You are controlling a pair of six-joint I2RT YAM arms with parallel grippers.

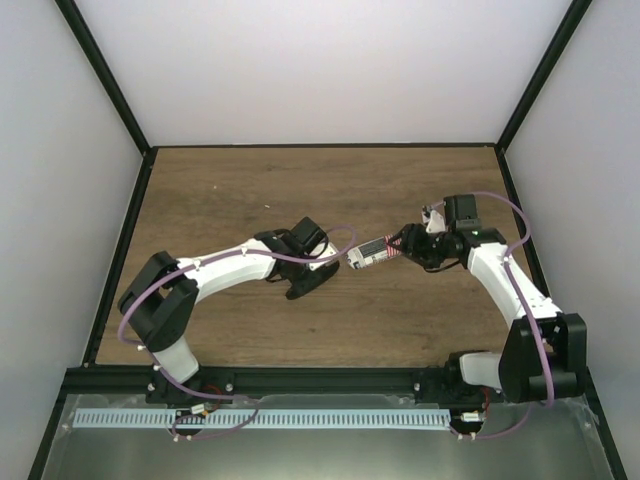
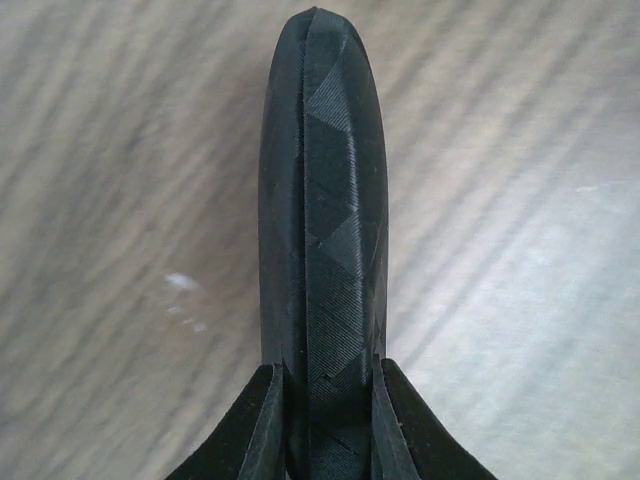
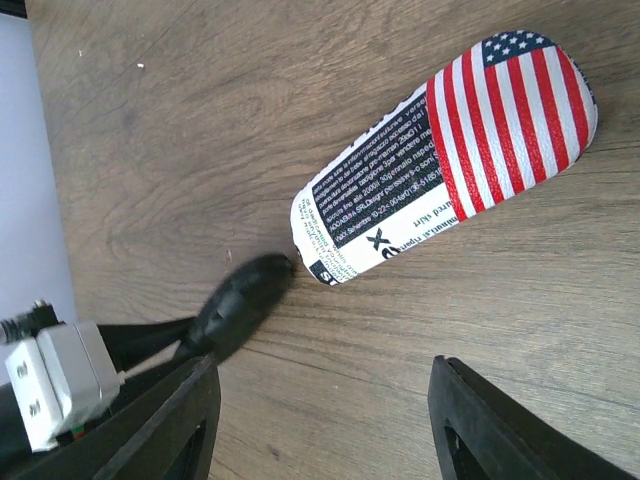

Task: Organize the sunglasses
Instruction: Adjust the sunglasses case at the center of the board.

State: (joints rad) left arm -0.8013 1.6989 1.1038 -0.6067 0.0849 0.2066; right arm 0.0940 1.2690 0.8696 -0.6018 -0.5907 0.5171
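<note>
We see the left gripper (image 2: pixel 318 40), jaws closed on a black case, near the flag-printed glasses case (image 3: pixel 445 160); right gripper (image 3: pixel 325 372) jaws spread.

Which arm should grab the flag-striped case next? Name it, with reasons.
Likely right: the right gripper is open with the case ahead of it; the left gripper already holds a black case, its tip near the striped case's end.

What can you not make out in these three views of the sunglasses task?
- The sunglasses: seen in no view; whether the striped case holds them cannot be told.
- Top view: case's print too small to read.
- Left wrist: the black case in the left gripper hides the table behind it.
</note>
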